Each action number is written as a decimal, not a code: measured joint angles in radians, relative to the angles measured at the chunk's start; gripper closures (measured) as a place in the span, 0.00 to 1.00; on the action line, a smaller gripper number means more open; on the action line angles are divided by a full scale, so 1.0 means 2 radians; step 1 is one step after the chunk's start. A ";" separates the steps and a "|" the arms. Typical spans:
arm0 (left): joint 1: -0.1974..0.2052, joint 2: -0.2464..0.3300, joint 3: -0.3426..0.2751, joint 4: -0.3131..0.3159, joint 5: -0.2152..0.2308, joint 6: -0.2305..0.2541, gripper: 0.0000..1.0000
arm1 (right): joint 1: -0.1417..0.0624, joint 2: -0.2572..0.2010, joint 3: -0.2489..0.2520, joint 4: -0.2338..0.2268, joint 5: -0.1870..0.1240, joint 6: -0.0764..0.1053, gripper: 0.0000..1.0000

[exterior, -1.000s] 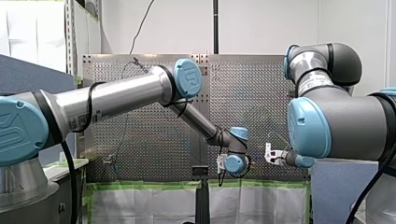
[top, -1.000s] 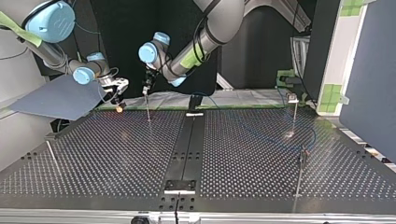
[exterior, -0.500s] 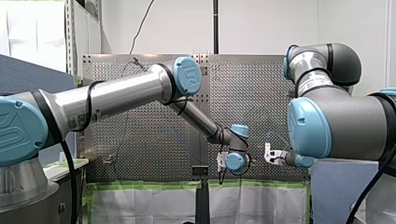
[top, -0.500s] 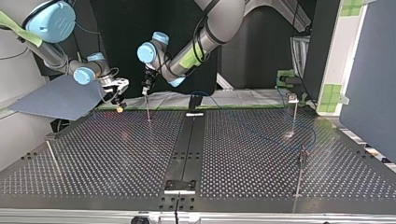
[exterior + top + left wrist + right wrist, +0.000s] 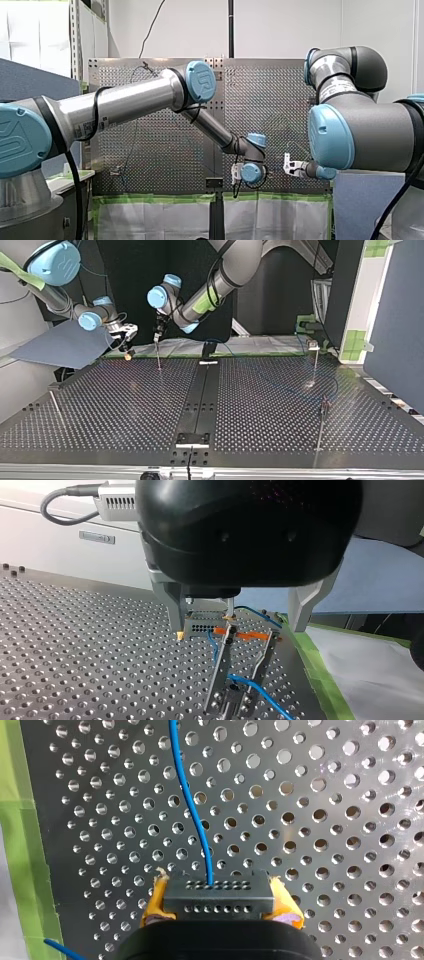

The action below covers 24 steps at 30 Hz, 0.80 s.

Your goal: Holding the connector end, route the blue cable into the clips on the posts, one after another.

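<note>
Connector (image 5: 218, 890) clamped in right claw (image 5: 218, 903); left claw (image 5: 238, 630) fingers apart.
Long axis crosswise between yellow pads (image 5: 151, 905); blue cable (image 5: 192, 805) runs ahead over counter (image 5: 325, 820), far end cut off.

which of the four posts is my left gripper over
The far post just left of the centre strip in the top view: my left gripper hangs right above its tip. The others stand with no gripper over them.

The connector (image 5: 218, 892) sits between the right gripper's (image 5: 220, 904) fingers, and the cable (image 5: 192, 805) runs ahead of it over the table (image 5: 325, 820). A post (image 5: 220, 670) stands just ahead of the left gripper (image 5: 239, 628), with the connector beyond it.
</note>
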 joint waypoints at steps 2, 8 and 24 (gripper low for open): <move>0.000 0.000 0.000 -0.002 -0.001 0.000 0.00 | 0.001 0.000 0.000 0.000 0.000 0.000 1.00; 0.000 0.000 0.000 -0.004 -0.002 -0.001 0.00 | 0.001 0.000 0.000 0.000 -0.001 0.000 1.00; -0.011 0.014 -0.020 -0.008 -0.013 0.006 0.00 | 0.001 0.000 0.000 0.000 -0.002 0.000 1.00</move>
